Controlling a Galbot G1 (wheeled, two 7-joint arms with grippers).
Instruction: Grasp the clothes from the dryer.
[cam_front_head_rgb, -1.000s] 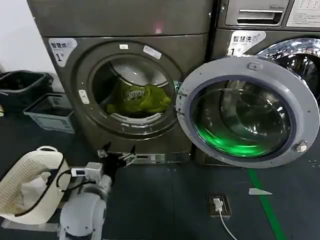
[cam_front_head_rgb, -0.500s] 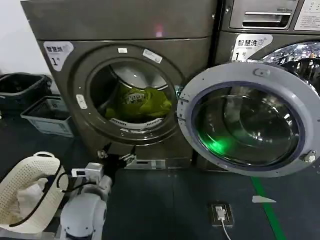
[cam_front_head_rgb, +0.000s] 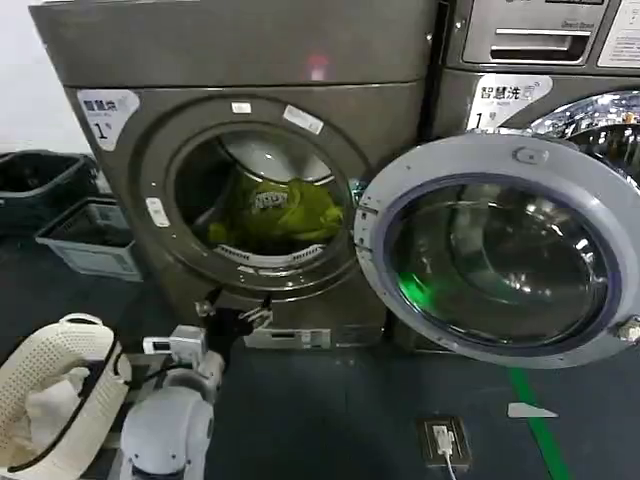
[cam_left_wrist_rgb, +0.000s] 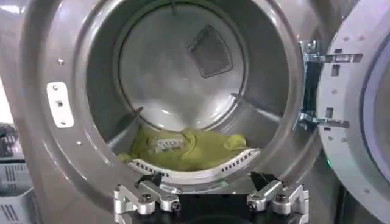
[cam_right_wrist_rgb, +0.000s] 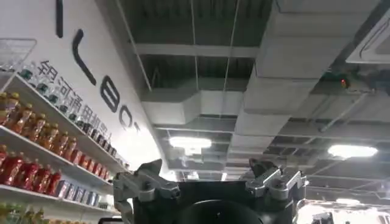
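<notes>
The dryer (cam_front_head_rgb: 230, 50) is a dark grey-bronze machine with its round door swung open to the right. The clothes (cam_front_head_rgb: 282, 208), a lime-green bundle with a pale printed patch, lie low in the steel drum. My left gripper (cam_front_head_rgb: 236, 313) hovers just below the porthole's lower rim, open and empty. In the left wrist view, the clothes (cam_left_wrist_rgb: 189, 149) rest behind the drum's lip, beyond the open left gripper (cam_left_wrist_rgb: 206, 181), inside the dryer's rim (cam_left_wrist_rgb: 79, 91). My right gripper (cam_right_wrist_rgb: 206, 165) is open, empty and points up at a ceiling.
The open door (cam_front_head_rgb: 500, 160) juts out to the right of the porthole. A second machine (cam_front_head_rgb: 590, 110) with a silver-rimmed door stands behind it. A cream mesh basket (cam_front_head_rgb: 40, 365) sits on the floor at the left, dark crates (cam_front_head_rgb: 70, 235) beyond it, and a floor socket (cam_front_head_rgb: 442, 440) at the right.
The dryer and its door have grown larger and slid lower in the head view, as if I have drawn nearer. My left gripper keeps its place below the porthole.
</notes>
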